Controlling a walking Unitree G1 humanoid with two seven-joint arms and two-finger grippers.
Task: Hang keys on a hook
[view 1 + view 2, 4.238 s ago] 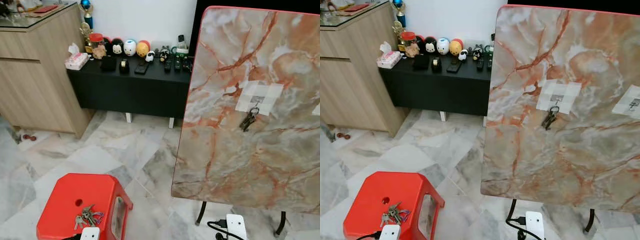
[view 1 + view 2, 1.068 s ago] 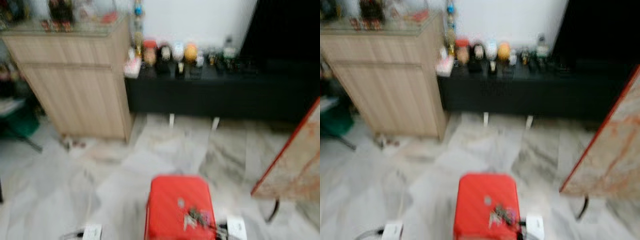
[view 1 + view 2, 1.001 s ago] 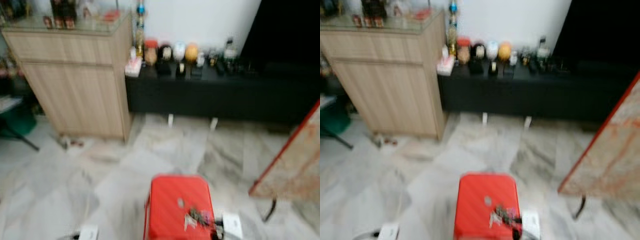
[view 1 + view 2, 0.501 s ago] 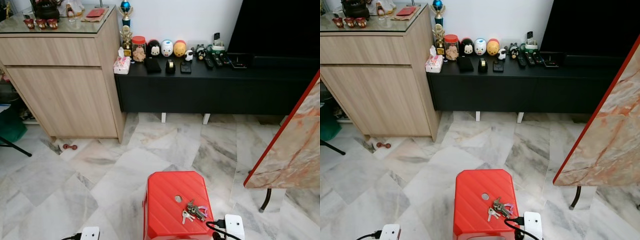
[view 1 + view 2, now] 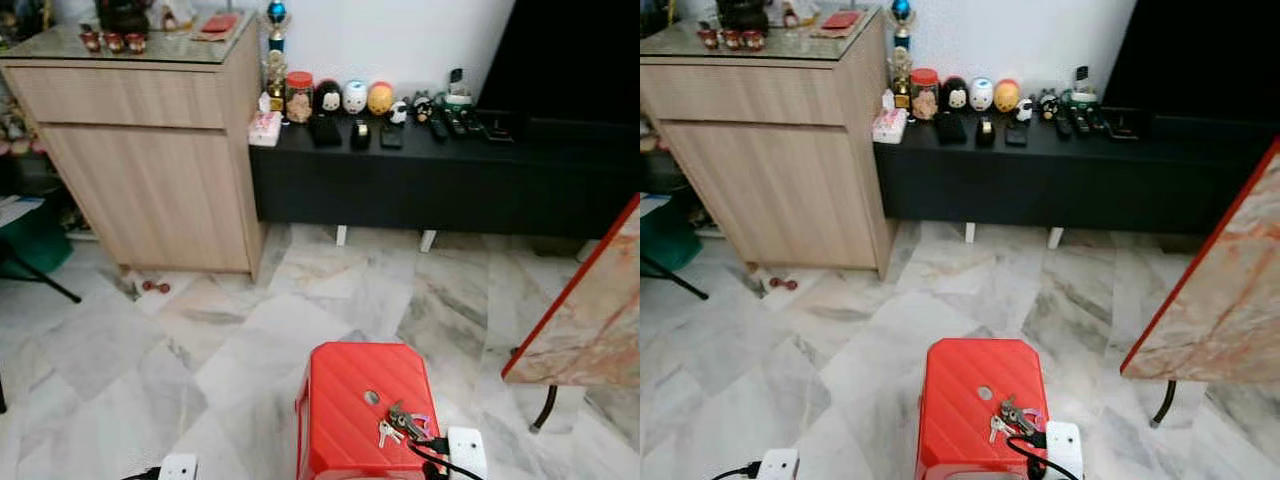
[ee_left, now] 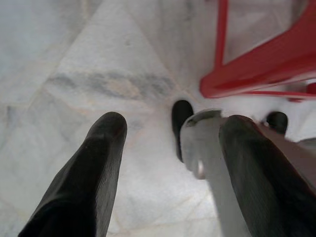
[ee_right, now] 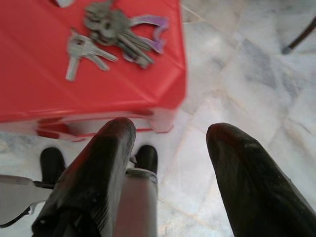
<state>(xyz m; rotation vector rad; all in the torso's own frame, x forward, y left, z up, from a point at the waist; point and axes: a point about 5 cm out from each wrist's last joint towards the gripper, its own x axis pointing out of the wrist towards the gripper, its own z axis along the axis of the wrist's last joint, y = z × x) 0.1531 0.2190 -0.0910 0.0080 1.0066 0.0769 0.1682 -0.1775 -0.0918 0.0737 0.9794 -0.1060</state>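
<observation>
A bunch of keys with a purple tag lies on the right part of a red plastic stool on the floor just before me. In the right wrist view the keys rest on the stool top, beyond my right gripper, which is open and holds nothing, low beside the stool's edge. My left gripper is open over the marble floor, close to a stool leg. The red-rimmed marble board leans at the right edge.
A wooden cabinet stands at the back left. A low black bench with figurines and remotes runs along the wall. A black stand leg crosses the floor at left. The board's metal leg stands right of the stool.
The camera has swung left from the marble board and its hooks to face the stool, and the blur has cleared. The keys lie where they were on the stool.
</observation>
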